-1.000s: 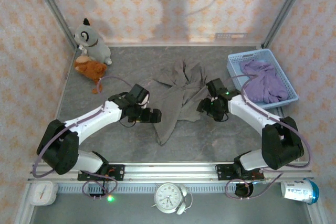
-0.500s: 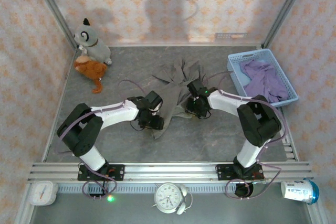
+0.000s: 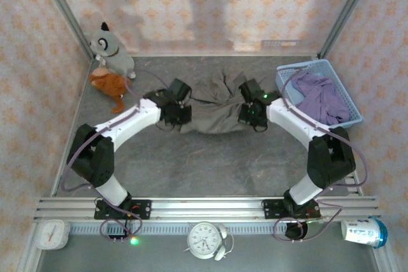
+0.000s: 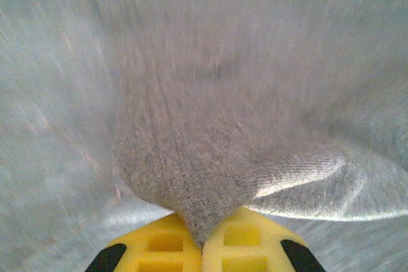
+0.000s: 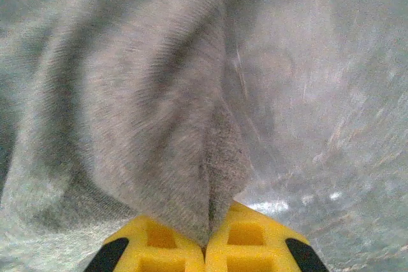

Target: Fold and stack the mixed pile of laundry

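Note:
The taupe garment (image 3: 217, 107) hangs stretched between both grippers over the middle back of the table. My left gripper (image 3: 180, 114) is shut on its left corner, and in the left wrist view the knit cloth (image 4: 204, 132) is pinched between the yellow fingers (image 4: 162, 246). My right gripper (image 3: 250, 114) is shut on the right corner; the right wrist view shows the cloth (image 5: 159, 132) bunched into the closed yellow fingers (image 5: 248, 243). The lavender garment (image 3: 320, 98) lies heaped in the light blue basket (image 3: 285, 86) at the right.
A grey plush toy (image 3: 109, 49) and an orange one (image 3: 108, 84) sit at the back left corner. The basket stands close to the right arm's forearm. A white clock (image 3: 205, 240) and a bottle (image 3: 363, 232) lie beyond the front rail.
Both grippers closed on the taupe garment's near edge and carried it toward the back of the table, so it went from lying spread out to hanging bunched between them.

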Robot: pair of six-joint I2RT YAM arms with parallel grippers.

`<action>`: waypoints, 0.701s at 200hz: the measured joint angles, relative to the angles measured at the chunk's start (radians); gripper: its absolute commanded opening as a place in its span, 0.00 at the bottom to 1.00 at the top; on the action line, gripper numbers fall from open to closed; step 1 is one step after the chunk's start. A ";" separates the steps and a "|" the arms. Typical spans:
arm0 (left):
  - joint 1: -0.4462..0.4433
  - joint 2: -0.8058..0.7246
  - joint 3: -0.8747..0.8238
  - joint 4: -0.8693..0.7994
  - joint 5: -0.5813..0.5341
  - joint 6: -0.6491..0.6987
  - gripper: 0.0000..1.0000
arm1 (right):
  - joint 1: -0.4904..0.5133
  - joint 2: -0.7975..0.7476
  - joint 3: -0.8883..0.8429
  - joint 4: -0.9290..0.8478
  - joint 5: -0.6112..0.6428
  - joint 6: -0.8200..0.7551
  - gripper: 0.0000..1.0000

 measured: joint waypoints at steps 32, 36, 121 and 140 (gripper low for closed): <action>0.095 0.000 0.406 -0.089 -0.010 0.053 0.00 | -0.049 0.031 0.433 -0.134 0.026 -0.088 0.00; 0.104 0.000 0.451 -0.097 -0.009 0.056 0.00 | -0.053 0.039 0.486 -0.146 0.030 -0.095 0.00; 0.145 -0.148 0.708 -0.151 0.019 0.065 0.00 | -0.062 -0.087 0.806 -0.291 -0.128 -0.166 0.00; 0.145 -0.246 0.594 -0.145 0.037 0.038 0.00 | -0.057 -0.174 0.681 -0.306 -0.215 -0.133 0.00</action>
